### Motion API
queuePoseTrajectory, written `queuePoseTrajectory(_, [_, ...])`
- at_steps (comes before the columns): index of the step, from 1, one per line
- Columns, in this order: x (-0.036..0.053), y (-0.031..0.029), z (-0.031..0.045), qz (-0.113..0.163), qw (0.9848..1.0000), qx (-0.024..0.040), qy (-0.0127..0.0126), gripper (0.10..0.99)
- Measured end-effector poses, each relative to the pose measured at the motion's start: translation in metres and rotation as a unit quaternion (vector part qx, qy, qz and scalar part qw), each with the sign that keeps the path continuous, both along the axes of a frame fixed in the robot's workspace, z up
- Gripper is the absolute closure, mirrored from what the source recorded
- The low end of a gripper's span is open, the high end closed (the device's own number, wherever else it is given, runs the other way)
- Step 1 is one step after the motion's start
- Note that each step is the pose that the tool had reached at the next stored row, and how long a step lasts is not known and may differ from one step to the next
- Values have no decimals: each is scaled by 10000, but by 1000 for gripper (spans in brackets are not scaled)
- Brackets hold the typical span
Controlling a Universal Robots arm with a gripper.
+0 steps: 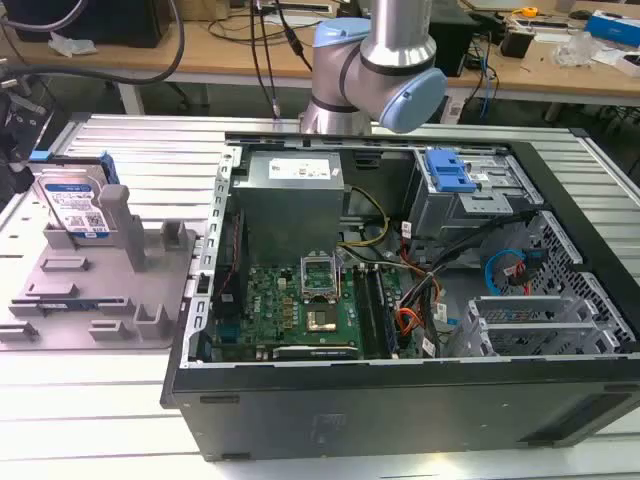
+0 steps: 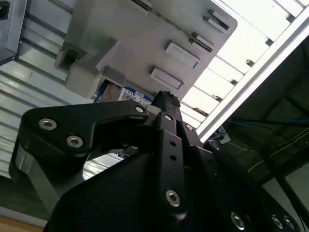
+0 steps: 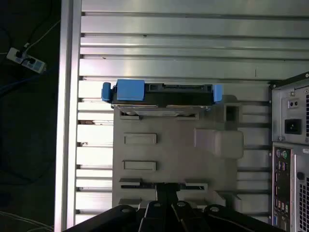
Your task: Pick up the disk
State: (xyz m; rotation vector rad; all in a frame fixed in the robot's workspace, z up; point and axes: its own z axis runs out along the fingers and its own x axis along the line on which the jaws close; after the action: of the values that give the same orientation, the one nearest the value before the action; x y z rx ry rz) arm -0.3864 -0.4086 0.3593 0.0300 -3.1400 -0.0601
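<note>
Surface: a ribbed aluminium tabletop (image 1: 100, 410), with cluttered work desks behind it at the upper edge of the exterior view.
Arm: one arm (image 1: 385, 60), entering at the upper centre of the exterior view behind the computer case (image 1: 400, 410).
Disk, location: the disk (image 1: 75, 205) stands on edge in a slot of the grey holder (image 1: 110, 290), in the upper left of the exterior view and well apart from the open case. It tilts slightly.
Disk, detail: the label side faces the exterior camera. In the first wrist view its upper edge (image 3: 164, 99) shows, with blue rails at both ends.
Jaws, state: they appear pressed together with nothing between them, as seen in the first wrist view.
Jaws to disk: the disk stands below the jaws, close to them. There is no contact.
Long axis: the disk's upper edge runs crosswise to the line from jaws to disk.
Second wrist view: part of the label (image 2: 135, 94) shows just past the jaws' tip.
Count: one disk, one holder, one computer case, one arm, one blue clip (image 1: 450, 170) inside the case.
Task status: judged not yet begun; the disk sits untouched.
</note>
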Motion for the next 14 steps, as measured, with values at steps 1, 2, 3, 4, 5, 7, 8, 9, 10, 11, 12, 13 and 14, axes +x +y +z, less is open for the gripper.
queuePoseTrajectory(1, [0,0,0,0,10000,0,0,980])
queuePoseTrajectory(2, [0,0,0,0,10000,0,0,980])
queuePoseTrajectory(3, [0,0,0,0,10000,0,0,980])
queuePoseTrajectory(4, [0,0,0,7,10000,-1,0,980])
queuePoseTrajectory(5, [0,0,0,66,10000,-1,0,980])
queuePoseTrajectory(7, [0,0,-3,294,9996,0,0,980])
queuePoseTrajectory(8, [0,0,-4,398,9992,0,0,980])
queuePoseTrajectory(9, [0,0,-5,488,9988,0,0,980])
queuePoseTrajectory(10, [0,0,-6,577,9983,-1,0,980])
queuePoseTrajectory(11, [0,0,-8,713,9975,0,0,980])
queuePoseTrajectory(12, [0,0,-9,814,9967,0,0,980])
queuePoseTrajectory(13, [0,0,-11,934,9956,0,0,980])
queuePoseTrajectory(14, [0,0,-15,1150,9934,-1,1,980])
